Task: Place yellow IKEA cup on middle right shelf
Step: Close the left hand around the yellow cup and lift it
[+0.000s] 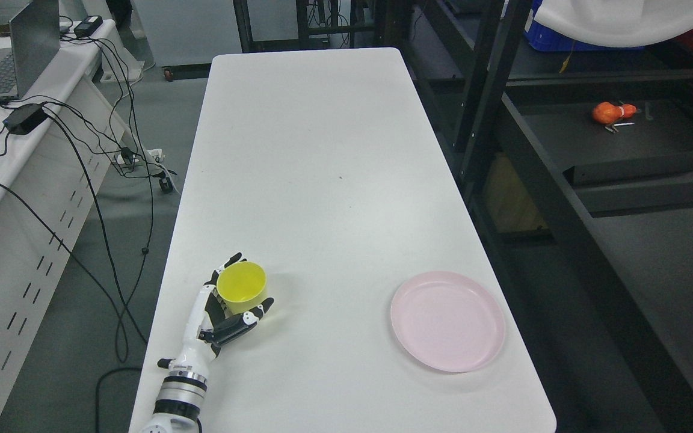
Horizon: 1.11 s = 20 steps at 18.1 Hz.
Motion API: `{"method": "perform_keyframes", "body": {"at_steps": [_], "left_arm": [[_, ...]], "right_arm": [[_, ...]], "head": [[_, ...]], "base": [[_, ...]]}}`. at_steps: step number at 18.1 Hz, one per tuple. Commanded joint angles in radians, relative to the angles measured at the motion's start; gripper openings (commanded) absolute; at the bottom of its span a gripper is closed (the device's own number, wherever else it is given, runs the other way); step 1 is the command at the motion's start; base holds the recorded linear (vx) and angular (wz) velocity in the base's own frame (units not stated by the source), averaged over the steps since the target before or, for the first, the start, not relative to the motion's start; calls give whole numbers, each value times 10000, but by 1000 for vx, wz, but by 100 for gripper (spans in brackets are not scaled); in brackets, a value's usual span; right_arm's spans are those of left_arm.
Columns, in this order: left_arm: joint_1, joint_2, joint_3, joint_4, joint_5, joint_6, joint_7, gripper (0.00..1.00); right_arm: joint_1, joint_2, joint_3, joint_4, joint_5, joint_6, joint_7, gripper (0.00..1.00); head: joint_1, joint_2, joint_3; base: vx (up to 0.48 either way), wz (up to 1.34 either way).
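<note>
The yellow cup [242,287] stands upright with its mouth up near the front left of the white table [322,150]. My left hand [252,282] comes in from the lower left and is wrapped round the cup, with the fingers [230,262] behind it and the thumb [250,317] in front. I cannot tell whether the cup rests on the table or is just off it. The black shelf unit [623,156] stands to the right of the table. My right arm is out of view.
A pink plate [447,320] lies at the table's front right. An orange object [613,112] and small metal parts lie on a dark shelf board. A side desk at the left holds a laptop [3,66] and hanging cables [82,198].
</note>
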Motion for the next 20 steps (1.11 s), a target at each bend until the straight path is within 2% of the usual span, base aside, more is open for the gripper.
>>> {"method": "perform_keyframes", "body": {"at_steps": [1,4,12,20], "left_arm": [[-141,-165,255,717,50,-159,-4,38],[-35,-456,516,427,202,-1260,-4,0],[74,-513,869,-2456,433,-1356,-19,0],[74,-513,807,-2827,433,-1356,-311,0]], "right_arm": [[138,-175,169,0,-245,8,2,99],[138,-175,169,0,-245,8,2,99],[138,-175,169,0,-245,8,2,99],[138,-175,169,0,-245,8,2,99]], "head": [[0,0,0],[0,0,0],[0,0,0],[0,0,0]], "base": [[0,0],[0,0],[0,0],[-62,-38]]}}
